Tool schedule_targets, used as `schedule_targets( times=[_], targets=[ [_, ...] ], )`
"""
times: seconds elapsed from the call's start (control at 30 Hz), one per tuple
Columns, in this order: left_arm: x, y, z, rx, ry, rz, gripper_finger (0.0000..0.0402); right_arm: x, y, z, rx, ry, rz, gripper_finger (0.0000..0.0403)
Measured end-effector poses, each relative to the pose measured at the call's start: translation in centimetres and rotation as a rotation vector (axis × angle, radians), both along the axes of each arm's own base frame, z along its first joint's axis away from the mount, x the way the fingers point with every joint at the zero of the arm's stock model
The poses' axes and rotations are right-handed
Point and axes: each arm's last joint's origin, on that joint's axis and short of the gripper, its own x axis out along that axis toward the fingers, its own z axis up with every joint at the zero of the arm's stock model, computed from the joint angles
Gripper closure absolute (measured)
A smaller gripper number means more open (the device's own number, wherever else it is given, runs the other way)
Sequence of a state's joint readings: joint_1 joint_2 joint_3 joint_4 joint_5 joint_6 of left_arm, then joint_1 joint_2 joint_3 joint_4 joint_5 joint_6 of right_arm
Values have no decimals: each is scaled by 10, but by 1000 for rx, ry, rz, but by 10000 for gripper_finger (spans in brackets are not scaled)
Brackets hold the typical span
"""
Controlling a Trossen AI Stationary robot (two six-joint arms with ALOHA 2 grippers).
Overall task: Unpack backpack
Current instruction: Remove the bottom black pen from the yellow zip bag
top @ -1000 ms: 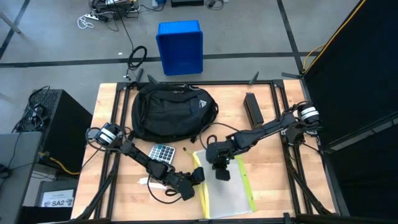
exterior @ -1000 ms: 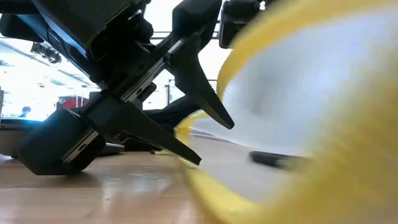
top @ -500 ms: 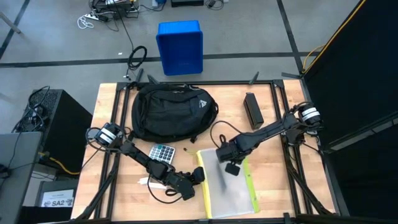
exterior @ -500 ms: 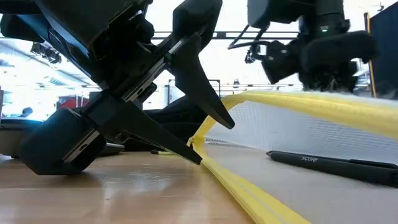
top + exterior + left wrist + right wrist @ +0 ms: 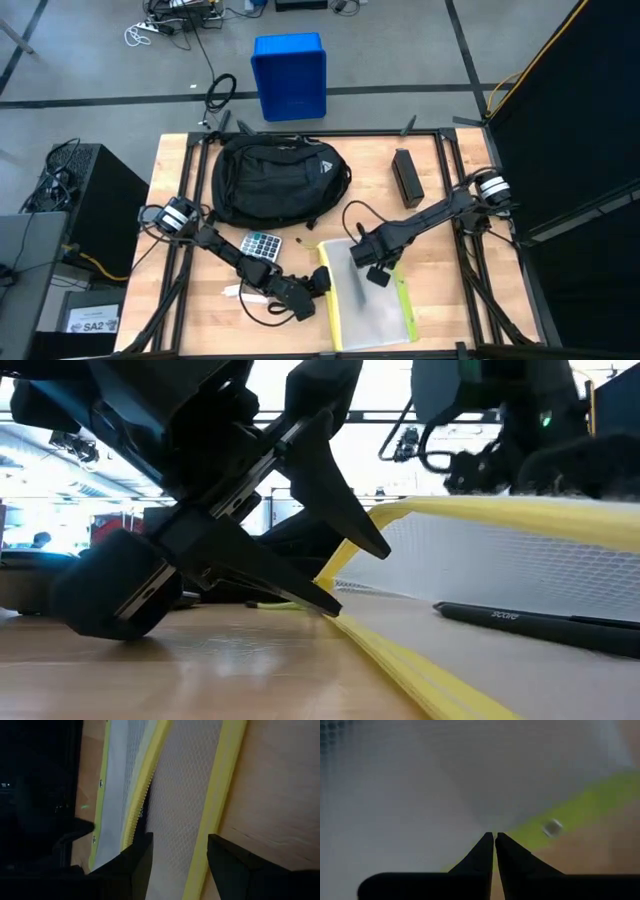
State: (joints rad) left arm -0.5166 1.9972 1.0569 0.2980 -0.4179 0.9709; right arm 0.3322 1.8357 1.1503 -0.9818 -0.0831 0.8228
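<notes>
The black backpack [image 5: 275, 180] lies on its back at the far left of the table, and no gripper touches it. A mesh pouch with yellow edges [image 5: 368, 305] lies near the front edge with a dark pen [image 5: 530, 625] inside it. Its upper yellow edge [image 5: 470, 512] stands raised above the lower one. My left gripper [image 5: 322, 281] is at the pouch's left edge, open, one finger above the other. My right gripper [image 5: 376, 276] is shut and points straight down over the pouch's far part. My left gripper comes slanting down from the table's left. Its lower fingertip [image 5: 325, 608] meets the pouch's yellow border [image 5: 345, 628] at table height. A mesh strip [image 5: 180, 810] between two yellow bands fills the gap ahead of the fingers; nothing is pinched. My right gripper's shut tips [image 5: 494, 836] point down at the mesh [image 5: 445, 785]; I cannot tell whether they touch it.
A calculator [image 5: 262, 245] lies between the backpack and my left arm. A black box [image 5: 406, 177] lies at the far right. A small white object [image 5: 232, 292] lies near the front left. A blue bin [image 5: 290, 75] stands on the floor beyond the table.
My right gripper has gone toward the table's right edge and a little down, tipping and rolling until it points straight down. The pouch, first curled up high in front of the low camera, has come down and spread out on the table.
</notes>
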Motion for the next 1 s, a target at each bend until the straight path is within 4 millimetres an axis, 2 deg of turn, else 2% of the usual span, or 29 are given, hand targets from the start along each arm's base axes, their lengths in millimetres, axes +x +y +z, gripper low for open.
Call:
schedule_targets(
  times=[0.1, 0.2, 0.4, 0.67, 1.0],
  targets=[
    [2, 3, 0, -18, 3, 6, 244, 5, 4, -22, 68, 35, 43, 403],
    [3, 4, 0, -33, 6, 7, 244, 10, 4, -32, 106, 64, 65, 403],
    [4, 4, 1, -86, 7, 30, 244, 25, 4, -25, 139, -16, 76, 403],
    [8, 1, 6, -160, 13, -1, 244, 50, 8, -17, 196, -235, 139, 403],
    [7, 9, 0, -203, 123, -13, 244, 53, 7, -17, 223, -257, 146, 403]
  ],
)
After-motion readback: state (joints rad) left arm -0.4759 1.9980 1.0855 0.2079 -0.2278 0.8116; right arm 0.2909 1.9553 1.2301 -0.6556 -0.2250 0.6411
